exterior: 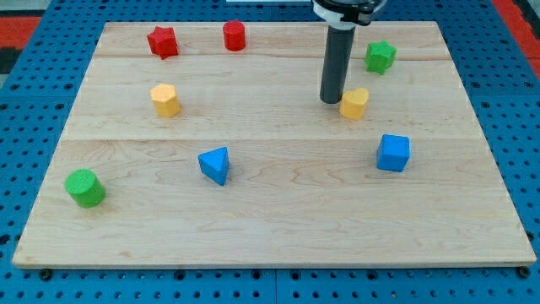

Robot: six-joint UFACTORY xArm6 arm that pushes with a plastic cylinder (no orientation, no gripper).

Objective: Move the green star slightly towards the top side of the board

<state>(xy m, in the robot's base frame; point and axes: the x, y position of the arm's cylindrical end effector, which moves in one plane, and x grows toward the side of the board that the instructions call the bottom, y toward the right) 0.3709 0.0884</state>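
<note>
While the rod stands upright over the wooden board [278,228], my tip [330,101] is seen just left of a yellow block [354,103], whose shape is a heart, touching or nearly so. No jaws are fitted, so no jaw state is recorded. The green star [380,57] is located near the view's top right, above and right of my tip, apart from it. Also noted: a red star [163,41], red cylinder [234,35], yellow hexagonal block [165,100], blue triangular block [215,164], blue cube [393,153], green cylinder [85,187].
</note>
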